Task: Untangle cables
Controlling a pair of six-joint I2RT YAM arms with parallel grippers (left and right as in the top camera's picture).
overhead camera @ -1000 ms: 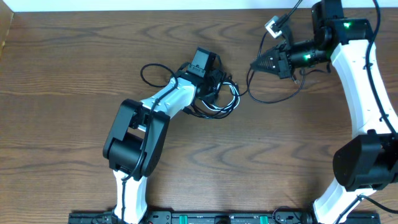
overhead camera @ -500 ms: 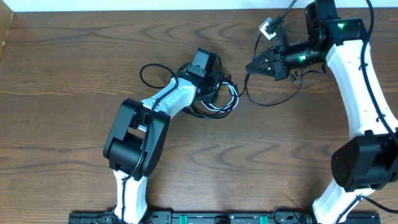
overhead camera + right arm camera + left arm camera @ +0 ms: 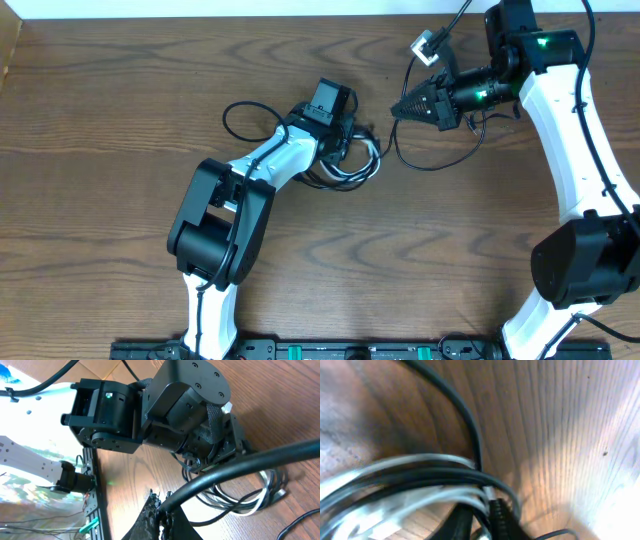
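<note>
The cables lie in a tangle at mid-table, black strands mixed with a white one. The black loop off to the left is my left arm's own wiring. My left gripper is down in the tangle. In the blurred left wrist view its fingers stand close together with black and white strands pinched between them. My right gripper is right of the tangle, shut on a thick-looking black cable that loops back toward the bundle. The right wrist view shows the tangle under the left gripper's body.
The wooden table runs to a pale wall at the back. A white-backed wrist camera is mounted on the right arm. A black rail with green clips lines the front edge, and the right wrist view shows the rail too.
The left jaws have closed in on the tangle. The right gripper has shifted a little left with its black cable, and that cable's loop has stayed about the same size.
</note>
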